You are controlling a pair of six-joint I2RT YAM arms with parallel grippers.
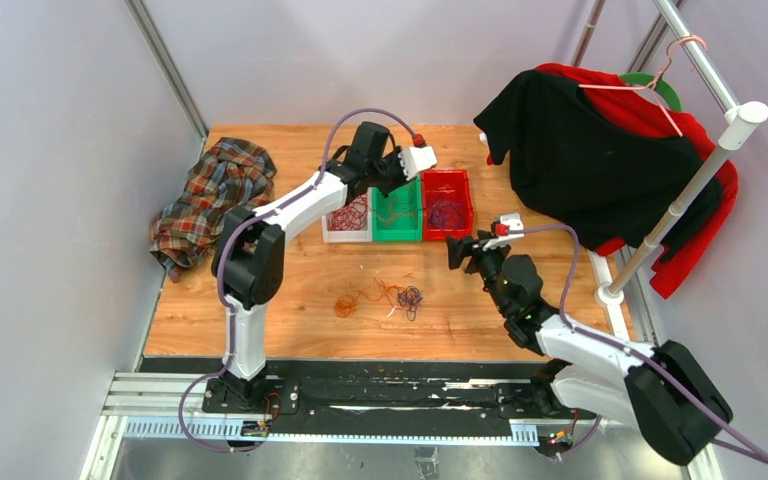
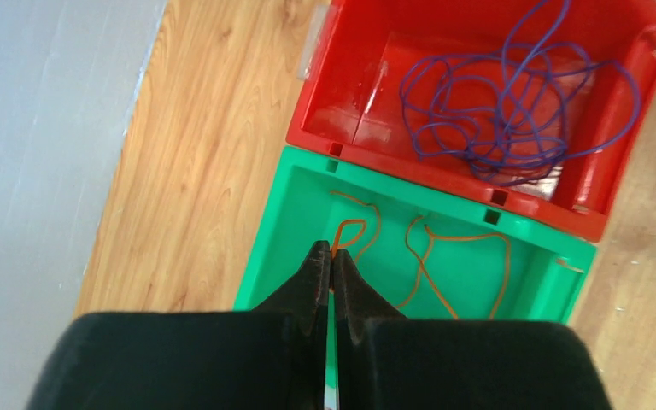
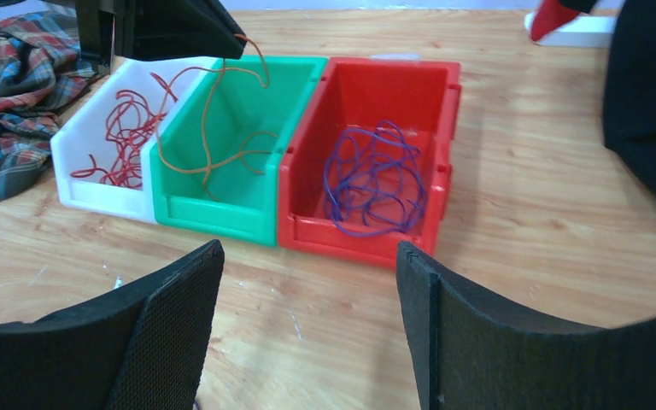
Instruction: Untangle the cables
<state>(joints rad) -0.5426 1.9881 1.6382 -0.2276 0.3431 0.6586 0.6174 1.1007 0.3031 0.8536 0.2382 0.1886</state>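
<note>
My left gripper point(image 1: 392, 178) point(image 2: 331, 254) hangs over the green bin point(image 2: 265, 248) and is shut on a thin orange cable point(image 2: 352, 227). In the right wrist view that cable point(image 3: 209, 111) hangs from the left gripper's fingertips point(image 3: 222, 34) down into the green bin point(image 3: 213, 213). Purple cables point(image 3: 374, 179) lie in the red bin point(image 3: 350, 235), and dark red cables point(image 3: 124, 128) lie in the white bin point(image 3: 102, 196). A small tangle of orange and purple cables point(image 1: 385, 297) lies on the table in front of the bins. My right gripper point(image 1: 455, 250) point(image 3: 307, 256) is open and empty, well above the wood before the red bin.
A plaid cloth point(image 1: 210, 200) lies at the table's left side. Black and red garments point(image 1: 600, 150) hang from a rack at the right, its white pole point(image 1: 680, 200) slanting down to a base point(image 1: 610, 295) at the table's right edge. Grey walls enclose the back and left.
</note>
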